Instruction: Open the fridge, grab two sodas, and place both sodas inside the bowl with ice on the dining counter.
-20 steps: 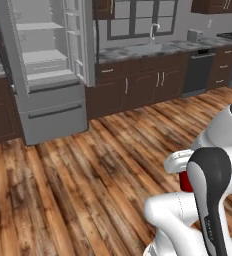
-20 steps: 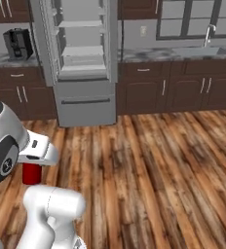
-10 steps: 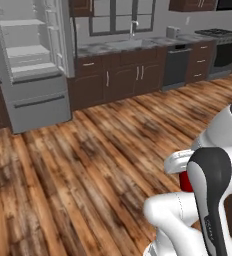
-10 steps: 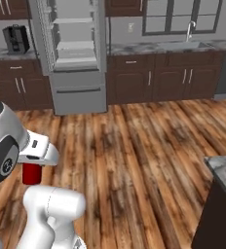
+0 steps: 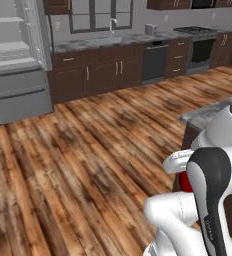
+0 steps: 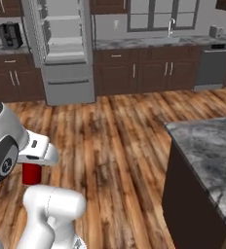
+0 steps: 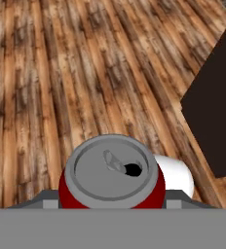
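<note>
We carry the red soda can (image 7: 111, 176) in the end effector (image 7: 107, 202), clamped by its sides between the two fingers, its grey top turned straight at the hand camera. From the right base view the can (image 6: 31, 173) hangs low beside the arm, above the plank floor.

We judge it a light, rigid cylinder with thin, smooth, glossy walls: slippery if the squeeze is weak, apt to dent if it is too strong. The best hold looks like the one we have, across the mid-body, leaving the rim and the pull tab free, and keeping it upright.

The floor (image 5: 78, 150) is streaked brown wood. The dining worktop (image 6: 213, 155) is a grey marbled slab over a dark brown base, near us on the right; we cannot see the bowl on the part that shows. The fridge (image 6: 62, 48) stands well apart against the back wall, grey and boxy, doors swung open on pale shelves, drawers below. Dark cabinets (image 5: 105, 72) under marbled wall counters run beside it, with a sink tap (image 6: 169, 25) before the window.
</note>
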